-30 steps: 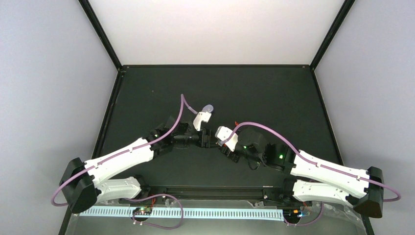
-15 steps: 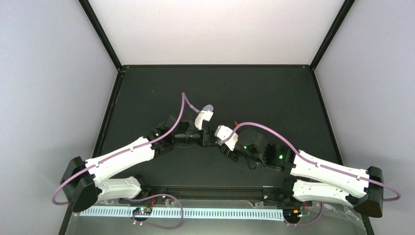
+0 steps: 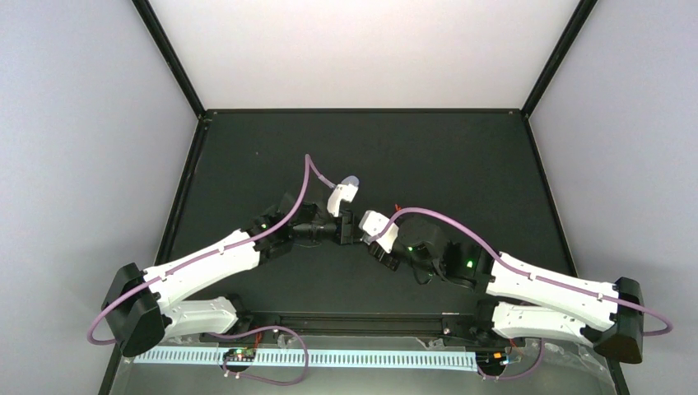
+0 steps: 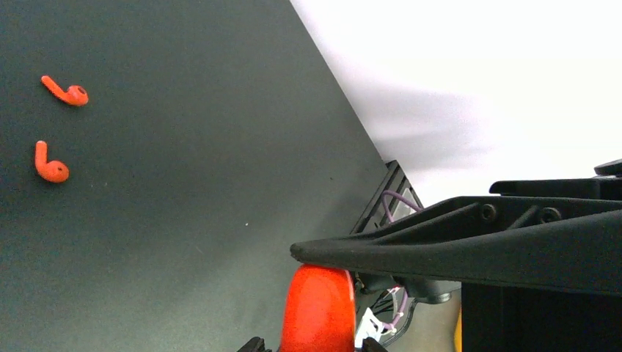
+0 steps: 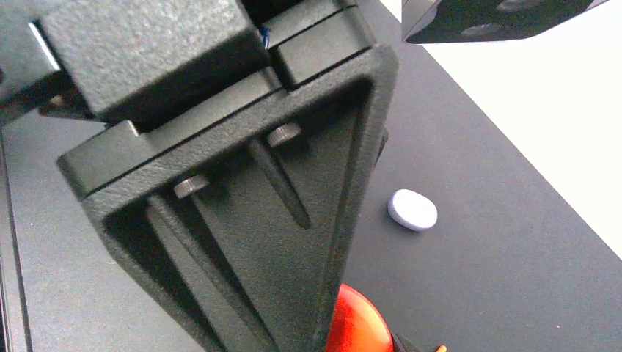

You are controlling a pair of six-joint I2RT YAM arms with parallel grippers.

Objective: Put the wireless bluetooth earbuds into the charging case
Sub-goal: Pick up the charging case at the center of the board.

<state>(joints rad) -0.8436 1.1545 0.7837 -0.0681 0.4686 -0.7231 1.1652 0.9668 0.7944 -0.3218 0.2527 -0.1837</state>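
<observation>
In the left wrist view, two tiny red-orange hooked earbuds, each a smooth rounded head on a thin curved stem, lie at the far left on the matte black table top (image 4: 191,147). The upper earbud (image 4: 66,92) and the lower earbud (image 4: 50,164) are near each other but apart, and well away from the grippers. Further right, at the bottom edge of that view, is a glossy red-orange pebble-shaped charging case (image 4: 317,308), seen edge-on and taller than wide. The flat tapering tip of one black plastic finger (image 4: 455,238) of the left gripper (image 3: 350,233) rests on its rounded top. The second finger is out of the picture, so I cannot tell whether this gripper pinches the case or only touches it. From above, the two white-shelled arms meet nose to nose at the middle of the table, with a pale lavender oval case (image 3: 351,180), smooth and matte, lying just beyond them. The right gripper (image 3: 372,244) shows one grainy black triangular finger (image 5: 242,220), ribbed and set with two screws, its apex against the red-orange case; how wide it stands, and whether it holds the case, cannot be told
</observation>
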